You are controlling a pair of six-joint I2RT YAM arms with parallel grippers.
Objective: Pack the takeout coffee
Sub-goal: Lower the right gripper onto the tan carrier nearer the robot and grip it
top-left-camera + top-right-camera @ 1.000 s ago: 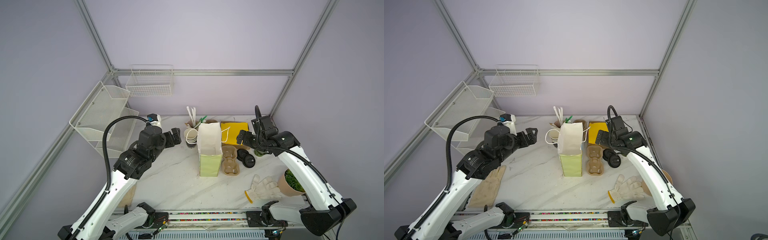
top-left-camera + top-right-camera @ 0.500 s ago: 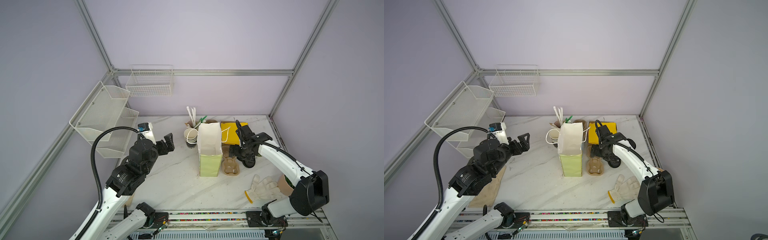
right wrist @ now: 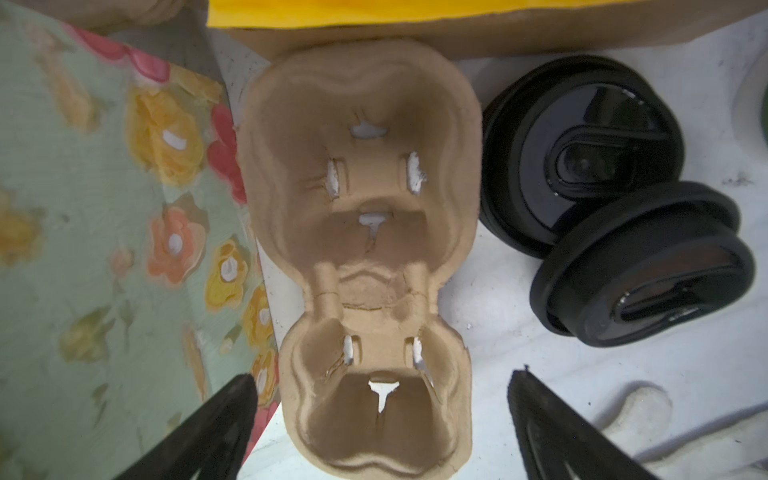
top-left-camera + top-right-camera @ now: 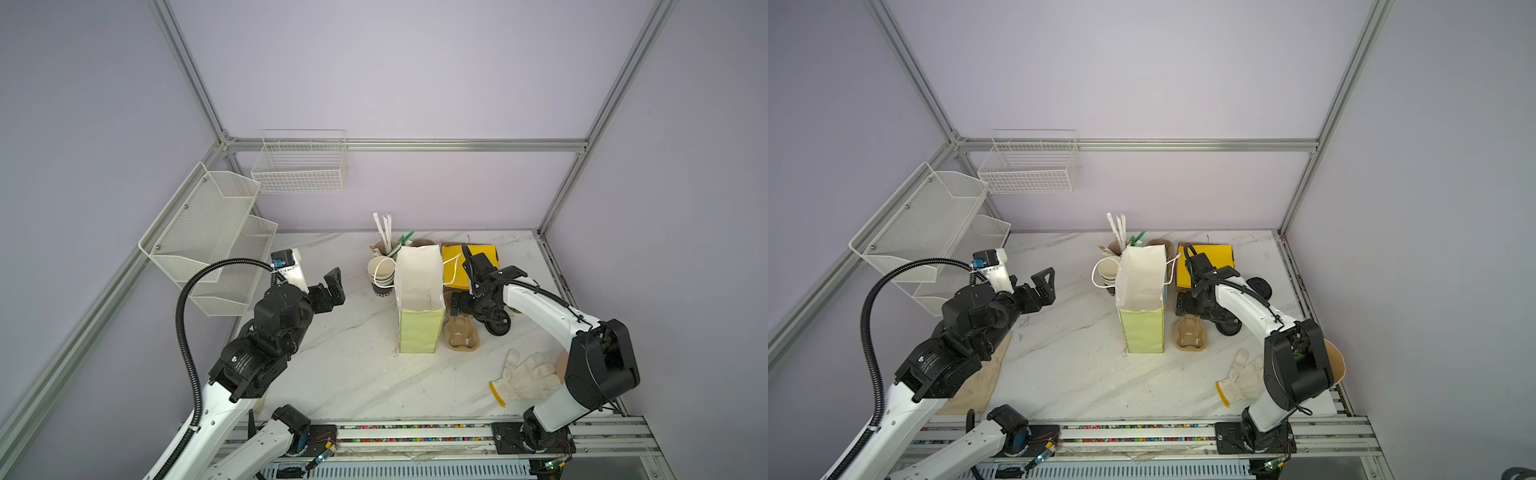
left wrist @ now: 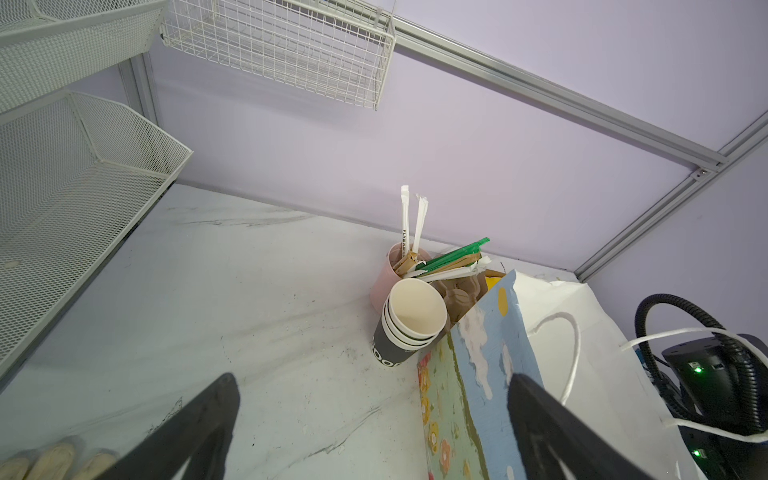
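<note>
Two grippers, both with jaws spread wide and nothing between them. The right gripper hovers low just right of the paper bag, its fingers either side of one end of the pulp cup carrier lying against the bag. The takeout coffee shows in the right wrist view only as a dark green sliver past the black lids, farther from the bag and outside the jaws. In both top views the arm hides most of it. The left gripper is well left of the bag.

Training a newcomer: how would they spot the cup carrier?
Find the tall paper bag mid-table. Beside its base, on the right arm's side, lies the cup carrier. It is brown moulded pulp with two hollows, unlike the round black lids nearby.
</note>
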